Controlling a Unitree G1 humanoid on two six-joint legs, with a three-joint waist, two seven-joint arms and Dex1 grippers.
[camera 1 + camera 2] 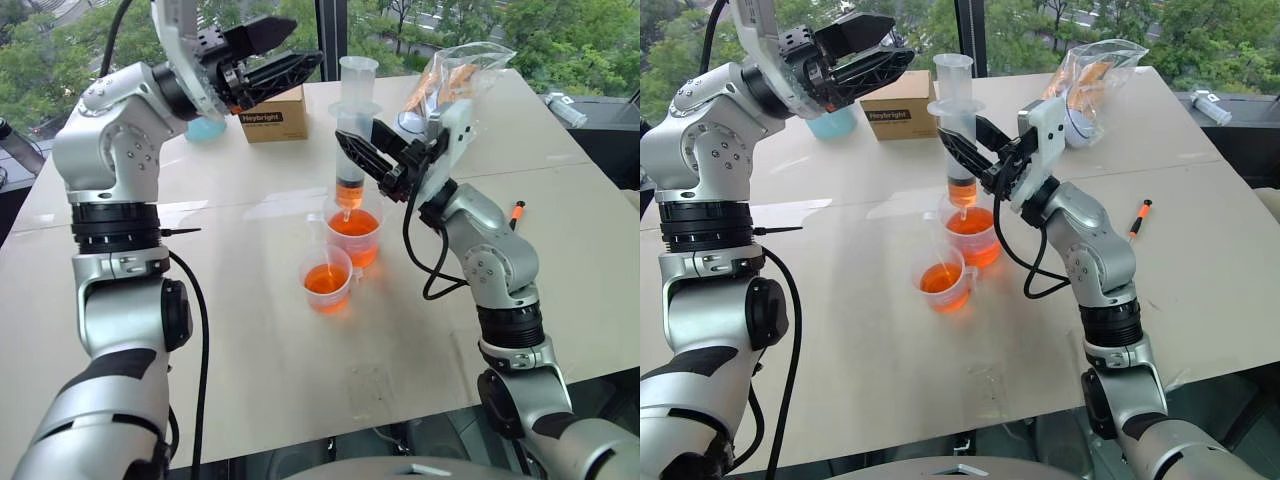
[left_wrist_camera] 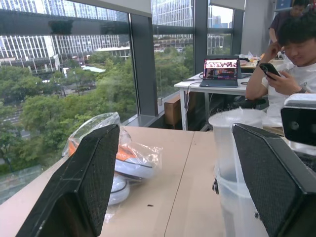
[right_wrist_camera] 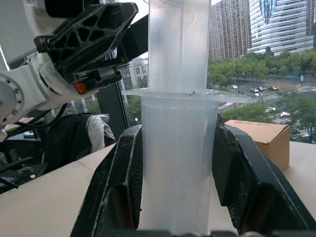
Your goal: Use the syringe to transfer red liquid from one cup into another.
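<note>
Gripping syringe [image 1: 351, 140] barrel upright over cup [image 1: 355, 232]: right tool [image 1: 372, 155]; left tool [image 1: 283, 50] spread wide, empty.

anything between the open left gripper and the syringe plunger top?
Nothing. In the left eye view, only open air separates the left gripper from the plunger top of the syringe, which the right gripper holds.

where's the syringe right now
The syringe stands upright mid-table in the head views, clamped in the right gripper, its tip over the farther cup of red liquid.
</note>
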